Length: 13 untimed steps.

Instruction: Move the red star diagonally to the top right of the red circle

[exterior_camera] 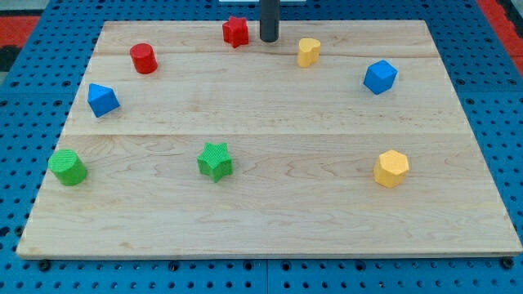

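Note:
The red star (235,31) lies near the board's top edge, a little left of centre. The red circle (143,58) is a short cylinder at the upper left, below and to the left of the star. My tip (269,39) stands just to the right of the red star, with a small gap between them. The rod comes down from the view's top.
A yellow block (308,51) lies right of my tip. A blue block (380,77) sits at the upper right, a blue block (103,100) at the left. A green cylinder (67,167), a green star (215,161) and a yellow hexagon (391,168) lie lower down.

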Each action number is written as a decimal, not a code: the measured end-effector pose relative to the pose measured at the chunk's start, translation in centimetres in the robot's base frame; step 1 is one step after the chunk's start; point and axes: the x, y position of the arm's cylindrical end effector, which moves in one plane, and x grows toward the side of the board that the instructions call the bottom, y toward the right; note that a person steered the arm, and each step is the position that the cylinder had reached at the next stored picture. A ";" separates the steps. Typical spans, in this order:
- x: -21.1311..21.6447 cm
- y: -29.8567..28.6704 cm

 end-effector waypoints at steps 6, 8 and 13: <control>-1.5 -8.5; 0.5 -14.9; -3.7 -2.7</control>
